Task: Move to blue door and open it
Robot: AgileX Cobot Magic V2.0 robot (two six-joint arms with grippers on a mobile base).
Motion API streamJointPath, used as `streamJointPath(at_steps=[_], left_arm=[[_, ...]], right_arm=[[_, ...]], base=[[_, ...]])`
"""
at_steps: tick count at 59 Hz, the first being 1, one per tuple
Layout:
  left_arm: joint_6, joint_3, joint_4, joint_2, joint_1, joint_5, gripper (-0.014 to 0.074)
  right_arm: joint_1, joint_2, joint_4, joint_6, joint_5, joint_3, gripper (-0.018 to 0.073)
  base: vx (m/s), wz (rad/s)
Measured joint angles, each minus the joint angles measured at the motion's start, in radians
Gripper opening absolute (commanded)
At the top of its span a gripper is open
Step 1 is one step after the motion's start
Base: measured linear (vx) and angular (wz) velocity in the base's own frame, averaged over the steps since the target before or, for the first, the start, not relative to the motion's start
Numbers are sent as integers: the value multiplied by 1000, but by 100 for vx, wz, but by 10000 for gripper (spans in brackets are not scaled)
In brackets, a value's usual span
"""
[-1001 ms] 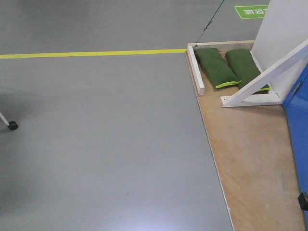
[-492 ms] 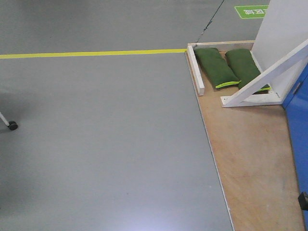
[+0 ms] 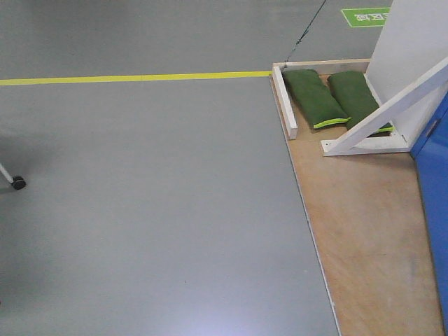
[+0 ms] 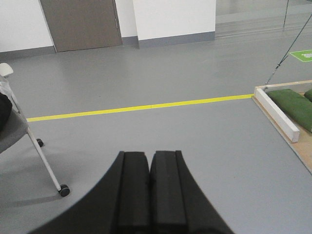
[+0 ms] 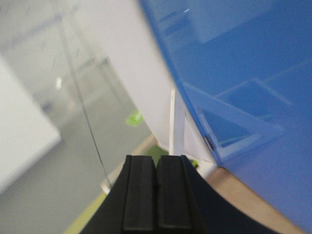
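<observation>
Approach nearly done: glossy bright-blue door panel (image 5: pixel 243 73) alongside, apparently unopened;
left pincer (image 4: pixel 149 190) and right pincer (image 5: pixel 156 192) both closed, empty; opening remains.

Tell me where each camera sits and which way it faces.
Front view: looks down from above at the grey floor, the white brace and the blue door at the right edge; no robot parts show.
Left wrist: behind the left gripper, fingers together, facing across the floor.
Right wrist: behind the right gripper, fingers together, close on the blue door.
Shared: front and left wrist both show the yellow line and green sandbags.
</observation>
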Motion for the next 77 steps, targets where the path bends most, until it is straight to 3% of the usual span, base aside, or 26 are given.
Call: streamJointPath(at_steps=[7, 12, 25, 51, 77], left_arm=[[0, 0, 0, 0, 0, 0, 70], [0, 0, 0, 0, 0, 0, 70], [0, 0, 0, 0, 0, 0, 70], [0, 0, 0, 0, 0, 0, 70], [0, 0, 0, 0, 0, 0, 70]], right_arm=[[-170, 89, 258, 0, -24, -62, 2], [-250, 166, 392, 0, -42, -92, 2], [-394, 368, 547, 0, -89, -178, 2], [-422, 798, 745, 0, -239, -514, 2], [-441, 1045, 763, 0, -366, -818, 2]], base=[[0, 0], [0, 0], [0, 0], [0, 0], [0, 0]])
